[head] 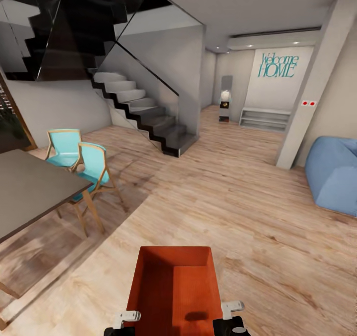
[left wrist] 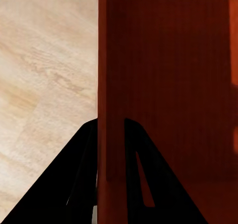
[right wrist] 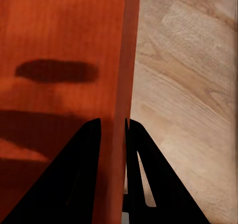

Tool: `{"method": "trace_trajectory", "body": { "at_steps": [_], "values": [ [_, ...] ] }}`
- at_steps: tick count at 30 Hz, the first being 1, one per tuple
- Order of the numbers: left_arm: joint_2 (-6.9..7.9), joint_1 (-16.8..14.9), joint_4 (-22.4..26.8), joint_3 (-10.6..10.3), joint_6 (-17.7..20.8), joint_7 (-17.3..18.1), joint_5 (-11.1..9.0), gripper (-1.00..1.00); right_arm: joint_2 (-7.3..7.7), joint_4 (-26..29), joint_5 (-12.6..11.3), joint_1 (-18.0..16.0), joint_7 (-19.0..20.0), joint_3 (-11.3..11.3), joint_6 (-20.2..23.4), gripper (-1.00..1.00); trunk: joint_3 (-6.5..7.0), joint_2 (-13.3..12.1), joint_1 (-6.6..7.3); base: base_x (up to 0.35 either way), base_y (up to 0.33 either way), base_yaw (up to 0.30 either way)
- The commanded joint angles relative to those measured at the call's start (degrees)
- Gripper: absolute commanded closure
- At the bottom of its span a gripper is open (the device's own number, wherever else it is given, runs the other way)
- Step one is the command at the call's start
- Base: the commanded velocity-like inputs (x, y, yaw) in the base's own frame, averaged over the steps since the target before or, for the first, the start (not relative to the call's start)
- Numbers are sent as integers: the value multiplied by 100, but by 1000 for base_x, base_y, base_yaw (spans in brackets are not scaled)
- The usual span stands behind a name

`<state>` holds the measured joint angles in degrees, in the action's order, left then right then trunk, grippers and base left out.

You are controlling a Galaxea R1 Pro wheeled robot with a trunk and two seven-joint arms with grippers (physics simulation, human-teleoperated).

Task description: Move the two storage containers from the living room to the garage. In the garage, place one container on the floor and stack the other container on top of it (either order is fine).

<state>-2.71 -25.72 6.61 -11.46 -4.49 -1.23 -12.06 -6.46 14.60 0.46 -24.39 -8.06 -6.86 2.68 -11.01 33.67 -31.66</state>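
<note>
One storage container point(head: 173, 291) is carried between both arms, above the light wood plank floor point(head: 258, 217) of the living room. The left pincer point(left wrist: 110, 130) is clenched on the container's left wall, one finger on each face of the wall; the right pincer point(right wrist: 113, 127) grips the right wall the same way. The ribbed bottom lies inboard of each pincer, the plank floor outboard.

Hazards from this state:
- Each grasp is a pinch on a thin upright wall. Any change in arm spacing during base travel may bend a wall or pull it from between the fingers.
- If one pincer slips, the container is likely to swing from the other and fall.
- The desk point(head: 29, 187) and turquoise chairs point(head: 91, 170) stand ahead and left of the pincers, the staircase point(head: 148, 118) beyond them, the blue beanbag point(head: 332, 172) ahead and right. A wide turn could knock the container against any of these
</note>
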Motion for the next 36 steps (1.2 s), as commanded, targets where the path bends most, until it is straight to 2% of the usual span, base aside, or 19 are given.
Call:
{"method": "trace_trajectory", "body": {
  "at_steps": [1,6,17,27,36],
  "values": [
    [-3,-3,-20,-190,-16,22,-77,100,-4,25,-20,-5,7,-114,23,100,-9,8,-5,342,0,-254],
    [-5,-3,-20,-190,-16,22,-76,100,-4,25,-20,-5,7,-114,22,100,-9,8,-5,342,0,-227],
    [-6,-3,-20,-190,-18,20,-77,100,-4,25,-20,-5,7,-116,22,100,-9,8,-5,342,0,-30],
    [-6,-3,-20,-195,-17,25,-75,100,-4,25,-20,-5,7,-116,23,100,-9,8,-5,342,0,-195],
    [-2,-3,-20,-190,-17,22,-77,100,-4,25,-20,-5,7,-119,22,100,-9,8,-5,342,0,-43]
  ]
}}
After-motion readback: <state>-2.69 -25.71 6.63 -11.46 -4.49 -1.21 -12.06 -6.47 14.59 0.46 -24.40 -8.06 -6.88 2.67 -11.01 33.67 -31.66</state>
